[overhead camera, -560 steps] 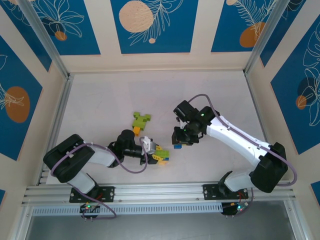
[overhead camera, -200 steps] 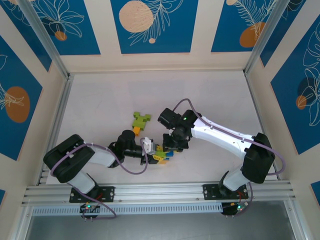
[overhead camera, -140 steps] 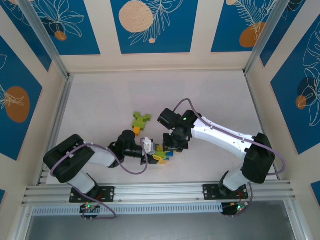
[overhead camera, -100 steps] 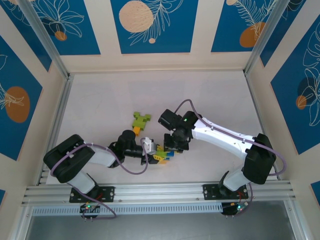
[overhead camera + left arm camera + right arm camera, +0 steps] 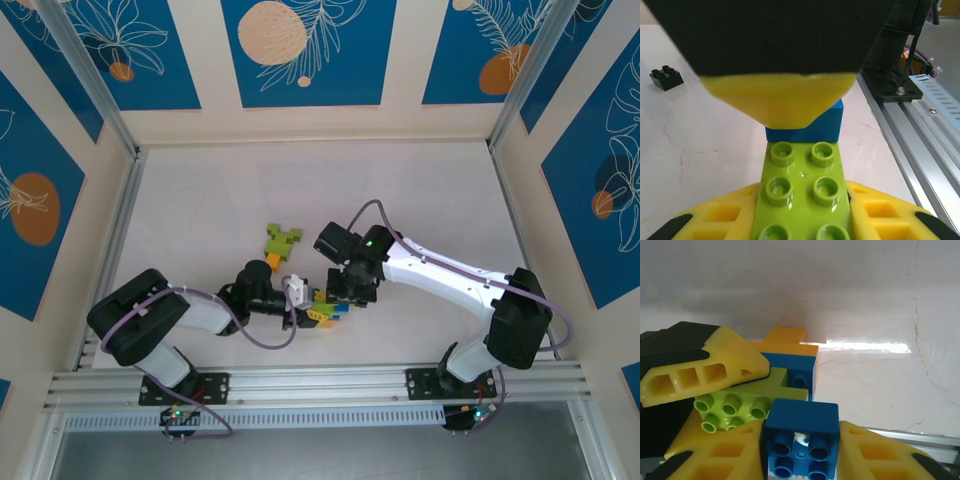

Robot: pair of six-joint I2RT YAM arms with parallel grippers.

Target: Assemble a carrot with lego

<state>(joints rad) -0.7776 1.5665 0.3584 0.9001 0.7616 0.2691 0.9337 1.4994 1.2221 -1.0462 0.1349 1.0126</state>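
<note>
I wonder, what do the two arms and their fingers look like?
The left arm and the right arm have white shells and black joints, each with a looping purple cable. The fingers are yellow plastic with hollow cells.

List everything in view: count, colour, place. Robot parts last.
green block: one, lime, studs up, clamped in the left end effector.
blue blocks: two; the near blue block sits between the right end effector's fingers, the far blue block is just beyond it, next to the green block.
orange block: one, right behind the far blue block.
black block: one, small, alone on the table.
loose pile: one, lime with an orange piece, mid-table.
table: one, white.
left end effector: one, yellow fingers, shut on the green block.
right end effector: one, yellow fingers either side of the near blue block; grip unclear.
</note>
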